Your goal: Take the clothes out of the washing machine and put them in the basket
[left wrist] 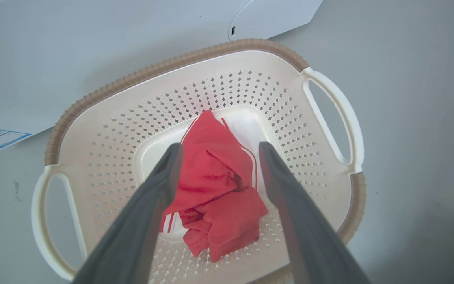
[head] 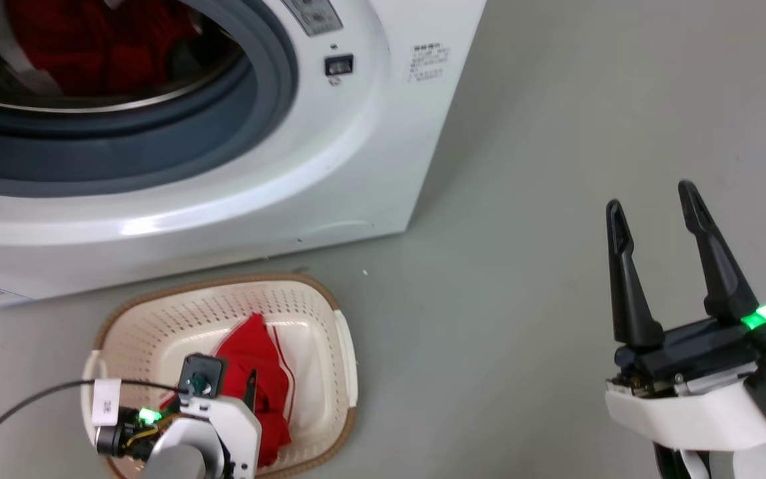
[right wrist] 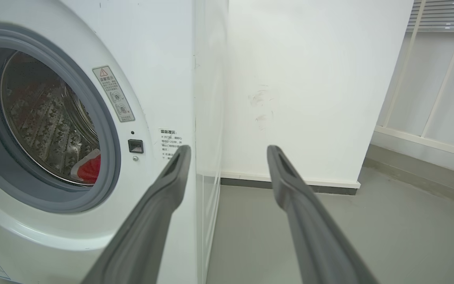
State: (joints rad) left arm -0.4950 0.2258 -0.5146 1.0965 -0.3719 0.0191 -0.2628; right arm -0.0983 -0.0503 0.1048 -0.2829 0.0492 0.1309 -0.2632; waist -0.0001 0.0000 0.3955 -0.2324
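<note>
1. At the left of your head view stands the washing machine (head: 356, 166). Its porthole gapes open, and red clothes (head: 104, 46) lie heaped in the steel drum behind the grey rubber ring.
2. Just below the machine's front edge, the basket (left wrist: 112, 130) sits on the floor. Its brown rim is near the white base, and a white handle curves out at each short end.
3. A red garment (left wrist: 211, 177) lies crumpled on the basket's flat bottom. Thin white stripes show along its folds, and the perforated walls stand bare around it.
4. Your left gripper (left wrist: 220, 148) hangs over the basket and points down at that garment. Its jaws are spread wide to either side of the cloth and clamp nothing.
5. To the right of the basket and the machine's side panel, a broad stretch of grey floor (head: 522, 233) spreads out.
6. Your right gripper (head: 650, 199) waits at the lower right, well apart from both basket and machine. Its fingers point up, and its jaws are wide with nothing between them.
7. Its wrist view frames the machine's front corner, with a white wall (right wrist: 309, 79) beyond.
</note>
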